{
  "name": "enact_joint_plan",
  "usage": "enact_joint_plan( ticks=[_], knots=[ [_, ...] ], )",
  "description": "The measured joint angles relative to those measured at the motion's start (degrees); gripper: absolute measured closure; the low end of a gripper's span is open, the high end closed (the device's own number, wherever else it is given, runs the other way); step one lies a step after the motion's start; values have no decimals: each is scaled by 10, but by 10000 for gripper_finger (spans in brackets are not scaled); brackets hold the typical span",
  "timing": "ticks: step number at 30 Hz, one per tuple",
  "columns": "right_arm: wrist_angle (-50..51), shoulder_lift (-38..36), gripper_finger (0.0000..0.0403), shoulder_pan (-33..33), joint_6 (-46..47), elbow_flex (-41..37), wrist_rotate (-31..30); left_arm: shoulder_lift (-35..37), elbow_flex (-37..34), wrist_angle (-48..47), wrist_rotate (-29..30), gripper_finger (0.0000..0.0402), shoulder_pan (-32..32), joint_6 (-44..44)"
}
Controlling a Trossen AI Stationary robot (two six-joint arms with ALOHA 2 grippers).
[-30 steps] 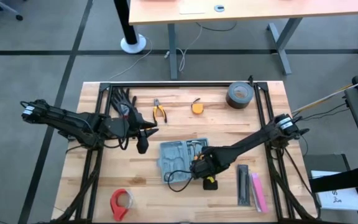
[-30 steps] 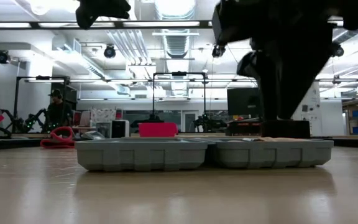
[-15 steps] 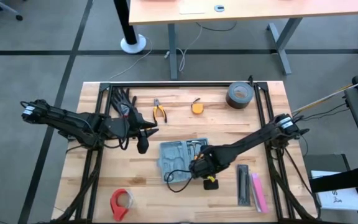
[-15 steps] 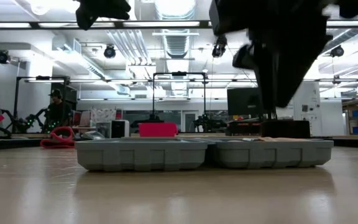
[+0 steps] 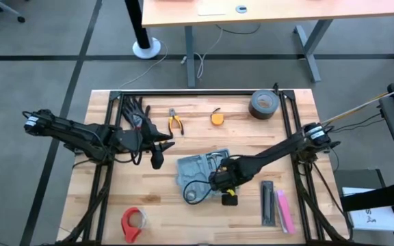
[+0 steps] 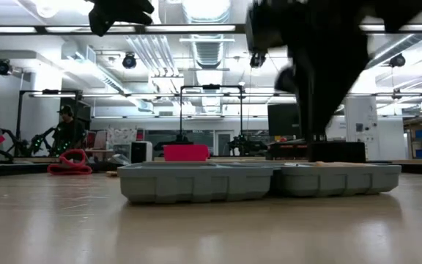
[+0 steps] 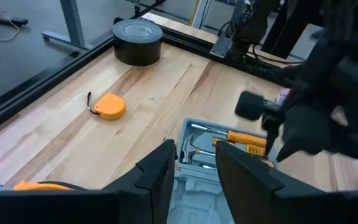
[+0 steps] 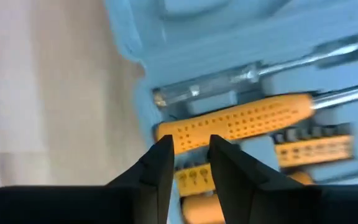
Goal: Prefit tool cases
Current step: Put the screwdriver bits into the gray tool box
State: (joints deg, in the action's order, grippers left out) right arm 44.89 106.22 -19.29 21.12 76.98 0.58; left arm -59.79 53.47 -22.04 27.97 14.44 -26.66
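On the wooden counter (image 5: 115, 205), a black roll of tape (image 5: 263, 104), an orange tape measure (image 5: 217, 117) and orange-handled pliers (image 5: 176, 121) lie along the far side. A red tape dispenser (image 5: 133, 223) sits near the front edge. A black bar (image 5: 268, 203) and a pink bar (image 5: 284, 210) lie side by side at the right.

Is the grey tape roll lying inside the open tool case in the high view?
No, the grey tape roll lies near the table's far right corner, well apart from the tool case in the middle.
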Motion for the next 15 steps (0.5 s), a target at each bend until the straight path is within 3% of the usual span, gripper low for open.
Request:
enact_joint_plan(
  ticks=[6,15],
  knots=[
    [80,-12,331,1,-14,53,-13,0,0,-15,-5,287,1,-9],
    [98,-16,339,-1,-53,44,-17,0,0,-25,-5,300,1,-15]
  ],
)
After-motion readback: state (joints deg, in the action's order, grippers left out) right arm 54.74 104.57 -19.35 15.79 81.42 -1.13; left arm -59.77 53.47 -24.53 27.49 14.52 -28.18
